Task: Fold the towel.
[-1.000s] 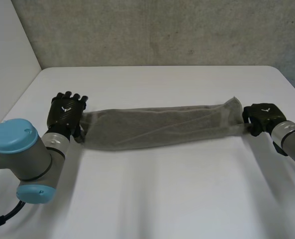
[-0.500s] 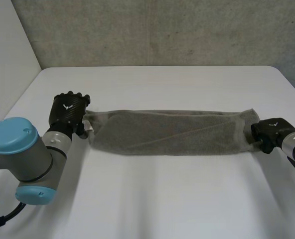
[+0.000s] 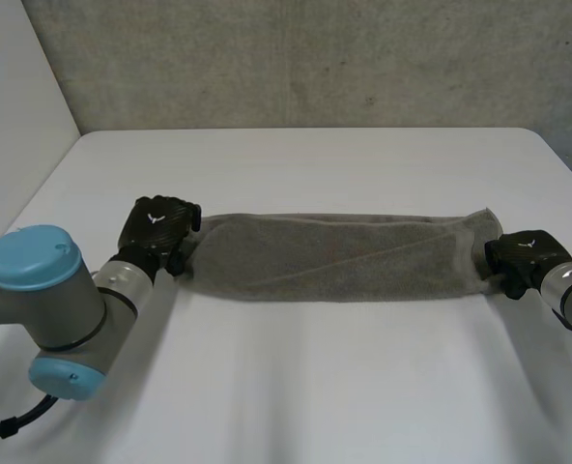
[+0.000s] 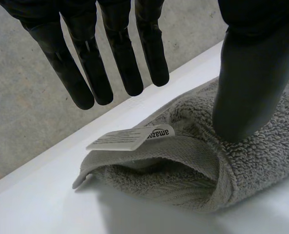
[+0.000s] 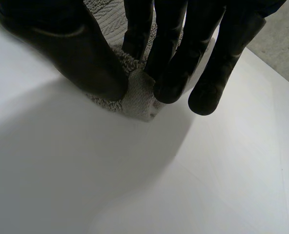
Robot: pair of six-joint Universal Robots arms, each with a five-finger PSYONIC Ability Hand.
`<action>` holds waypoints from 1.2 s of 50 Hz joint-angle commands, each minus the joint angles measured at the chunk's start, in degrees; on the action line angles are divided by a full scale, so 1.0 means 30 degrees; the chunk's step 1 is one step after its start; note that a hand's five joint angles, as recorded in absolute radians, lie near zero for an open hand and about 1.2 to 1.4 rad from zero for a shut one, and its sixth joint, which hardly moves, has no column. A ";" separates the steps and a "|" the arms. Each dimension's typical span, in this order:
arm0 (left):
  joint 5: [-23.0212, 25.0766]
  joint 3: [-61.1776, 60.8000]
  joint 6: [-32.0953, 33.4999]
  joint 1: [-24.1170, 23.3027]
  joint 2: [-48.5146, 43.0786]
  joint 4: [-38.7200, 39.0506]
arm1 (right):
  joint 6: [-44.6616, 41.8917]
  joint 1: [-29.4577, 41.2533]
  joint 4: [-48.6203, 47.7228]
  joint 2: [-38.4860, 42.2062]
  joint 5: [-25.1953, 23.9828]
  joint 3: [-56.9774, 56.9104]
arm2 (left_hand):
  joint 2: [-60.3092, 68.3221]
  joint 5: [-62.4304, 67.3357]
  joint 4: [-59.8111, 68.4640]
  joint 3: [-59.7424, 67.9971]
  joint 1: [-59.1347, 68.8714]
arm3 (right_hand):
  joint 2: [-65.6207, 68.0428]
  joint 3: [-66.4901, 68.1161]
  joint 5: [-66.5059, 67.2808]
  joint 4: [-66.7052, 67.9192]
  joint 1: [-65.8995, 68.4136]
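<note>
Towel (image 3: 334, 256) in a long grey strip across mid-table (image 3: 315, 387), a hand at each end.
Head view: left hand (image 3: 160, 227) sat at the towel's left end, right hand (image 3: 523, 256) at its right end, nr the table's right edge. Left wrist view: fingers (image 4: 110, 58) straight & off the cloth, thumb (image 4: 247, 73) pressing the towel end beside a white label (image 4: 130, 139), so released, no grip. Right wrist view: thumb & fingers pinched a towel corner.
</note>
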 commanded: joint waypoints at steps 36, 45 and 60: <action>0.1280 0.0048 0.0090 0.1026 -0.0397 -0.1197 | -0.0233 0.0119 -0.0070 0.0322 -0.0029 0.0146 | -0.1200 -0.4389 -0.1243 -0.1188 -0.1206 | 0.1754 0.1107 0.1326 0.1001 0.1231; 0.1222 0.0340 0.0149 0.1025 -0.0807 -0.1139 | -0.0262 0.0119 -0.0070 0.0351 0.0000 0.0146 | 0.4730 0.1542 0.4688 0.4743 0.4724 | 0.1754 0.1107 0.1326 0.1001 0.1231; 0.0928 0.0575 0.0208 0.1406 -0.0633 -0.1109 | -0.0233 -0.0086 -0.0186 0.0351 0.0205 -0.0146 | 1.1296 0.8108 1.1253 1.1308 1.1290 | 0.1754 0.1107 0.1326 0.1001 0.1231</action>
